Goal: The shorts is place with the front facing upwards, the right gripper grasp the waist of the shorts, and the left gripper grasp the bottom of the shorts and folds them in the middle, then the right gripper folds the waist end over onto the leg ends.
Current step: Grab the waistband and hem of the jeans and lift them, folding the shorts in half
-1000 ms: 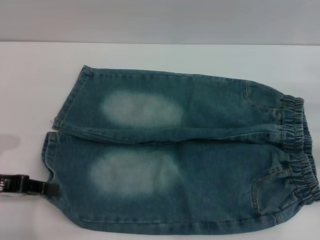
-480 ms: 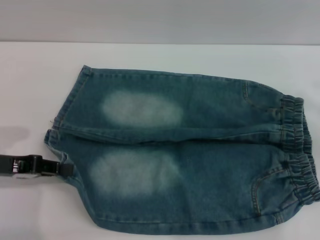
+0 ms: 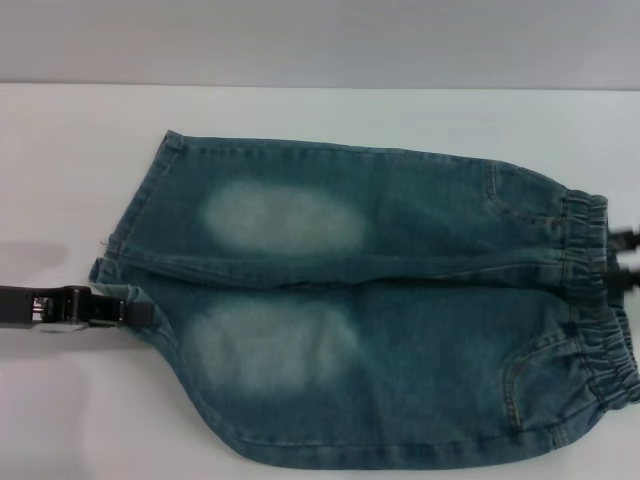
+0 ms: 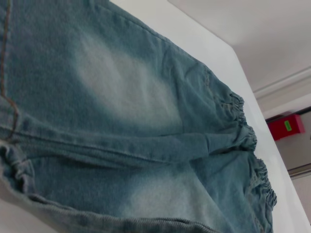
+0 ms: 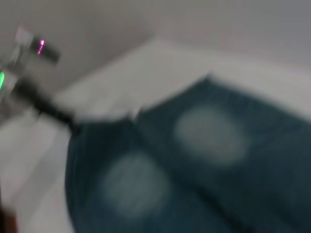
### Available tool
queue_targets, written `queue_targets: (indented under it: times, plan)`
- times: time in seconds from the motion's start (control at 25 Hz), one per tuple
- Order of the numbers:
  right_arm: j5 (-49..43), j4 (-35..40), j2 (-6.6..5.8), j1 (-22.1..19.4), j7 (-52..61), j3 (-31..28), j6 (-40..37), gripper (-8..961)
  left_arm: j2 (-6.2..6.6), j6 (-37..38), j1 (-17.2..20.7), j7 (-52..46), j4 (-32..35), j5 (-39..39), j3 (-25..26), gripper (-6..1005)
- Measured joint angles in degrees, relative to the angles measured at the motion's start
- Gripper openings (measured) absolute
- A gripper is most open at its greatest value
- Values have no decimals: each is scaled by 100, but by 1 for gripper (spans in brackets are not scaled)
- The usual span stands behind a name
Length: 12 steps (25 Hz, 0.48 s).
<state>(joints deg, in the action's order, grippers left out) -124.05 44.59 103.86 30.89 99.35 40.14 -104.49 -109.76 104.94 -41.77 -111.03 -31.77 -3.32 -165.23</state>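
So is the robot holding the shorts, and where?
The left pincer grips the shorts at the near leg's hem. The right pincer sits at the waist; it is open and holds nothing.

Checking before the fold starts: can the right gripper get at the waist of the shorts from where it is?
Probably yes. The right gripper sits at the table's right edge, right beside the waist, which lies flat and uncovered. The left gripper is far off, at the leg ends.

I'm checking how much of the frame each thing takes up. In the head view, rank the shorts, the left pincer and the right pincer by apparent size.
1. The shorts, by far the largest.
2. The left pincer, a dark arm reaching in to the leg hem.
3. The right pincer, only a sliver at the frame edge by the waist; mostly cut off, so its true size is unsure.
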Motion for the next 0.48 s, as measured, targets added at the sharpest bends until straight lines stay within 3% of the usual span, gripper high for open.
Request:
queue_targets:
  times: [0.2, 0.48]
  plan:
    - [-984, 466, -9, 102, -92, 11, -271, 694, 4, -19, -8, 11, -5, -15, 0, 80]
    - [-1952, 447, 17, 325, -162, 164, -241, 695, -1, -19, -29, 16, 30, -16, 0, 83]
